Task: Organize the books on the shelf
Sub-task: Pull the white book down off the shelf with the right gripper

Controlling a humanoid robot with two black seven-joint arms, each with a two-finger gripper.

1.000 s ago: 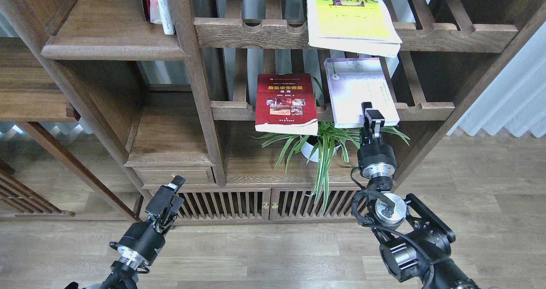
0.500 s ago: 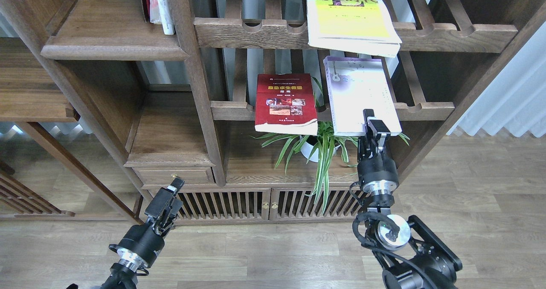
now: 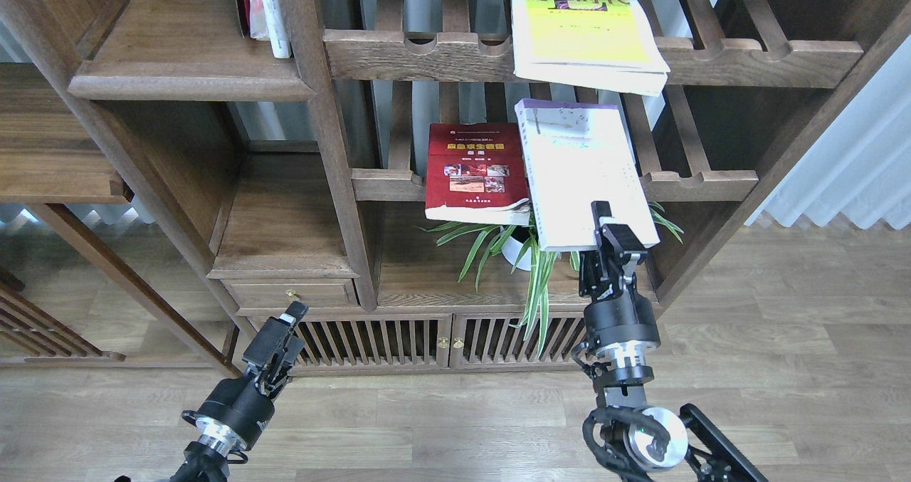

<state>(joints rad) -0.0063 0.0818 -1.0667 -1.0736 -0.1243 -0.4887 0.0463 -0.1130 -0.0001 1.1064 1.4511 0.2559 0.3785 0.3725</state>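
Pale book (image 3: 580, 172) leaves the slatted rack (image 3: 701, 181)

My right gripper (image 3: 613, 231) pinches its near edge, holding it clear above the plant (image 3: 523, 243) for shelving; my left gripper (image 3: 274, 339) hangs low, its opening unclear.

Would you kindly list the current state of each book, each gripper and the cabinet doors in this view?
Lavender-white book: gripped at its near edge, tilted, overhanging the slatted rack.
Red book: closed, flat on the slatted rack, overhanging its front.
Yellow-green book: closed, flat on the upper rack.
White-spined books: upright.
Right gripper: shut on the lavender-white book.
Left gripper: empty, jaws unclear.
Cabinet doors: closed.
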